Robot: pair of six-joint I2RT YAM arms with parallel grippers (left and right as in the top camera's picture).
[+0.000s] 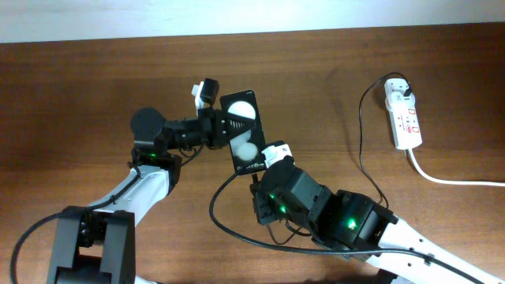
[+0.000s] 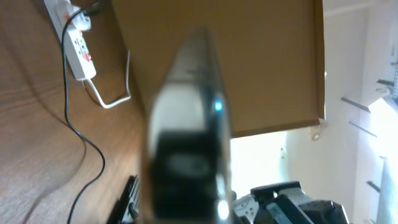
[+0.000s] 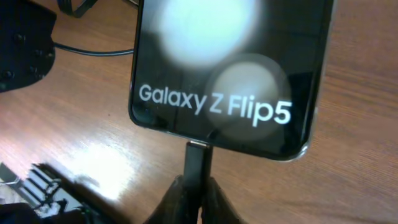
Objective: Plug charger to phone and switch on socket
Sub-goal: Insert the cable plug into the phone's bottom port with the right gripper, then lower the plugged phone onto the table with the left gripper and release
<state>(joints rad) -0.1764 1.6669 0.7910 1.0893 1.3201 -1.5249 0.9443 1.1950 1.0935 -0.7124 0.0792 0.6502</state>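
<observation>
Black and glossy, the phone [image 1: 243,132] is held in the air between the two arms, above the middle of the brown wooden tabletop [image 1: 79,87]. The left tool [image 1: 224,125] is closed on the phone's left long edge. In the left wrist view the phone [image 2: 186,124] shows edge-on and strongly blurred, very close to the camera.

The right tool [image 1: 257,172] is just below the short lower edge of the phone. In the right wrist view its two dark fingers [image 3: 177,202] are pressed together on the black plug [image 3: 199,160] of the charger [image 1: 361,118]. The metal tip of the plug touches the lower edge of the phone [image 3: 230,68], under the white lettering "Galaxy Z Flip5". I cannot tell if the tip sits fully inside the port.

From the plug, the thin black cable makes a loop under the right arm. It then goes up along the right side of the tabletop to the white socket [image 1: 404,118], well apart from the phone. The adapter head [image 1: 398,91] stands in the far end of the socket. A thick white cord [image 1: 450,180] leaves its near end toward the right edge.
</observation>
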